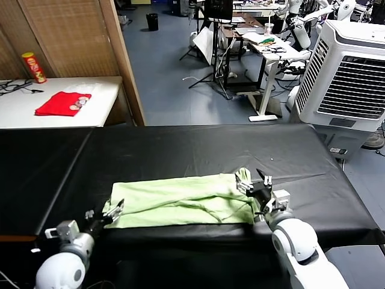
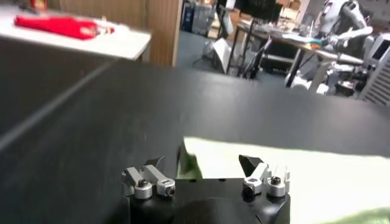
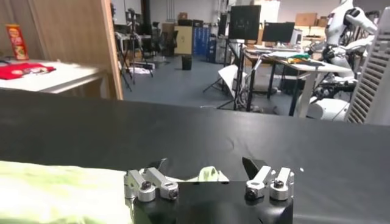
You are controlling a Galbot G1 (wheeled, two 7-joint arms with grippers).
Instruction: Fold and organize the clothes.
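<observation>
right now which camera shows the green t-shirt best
The head view: the whole T-shirt lies folded into a long band on the black table, the left gripper and right gripper at its ends, both open. Each wrist view shows only one end.

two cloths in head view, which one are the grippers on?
The pale green T-shirt on the black table: left gripper at one end, right gripper at the other, both open. The red cloth lies apart on the white table.
</observation>
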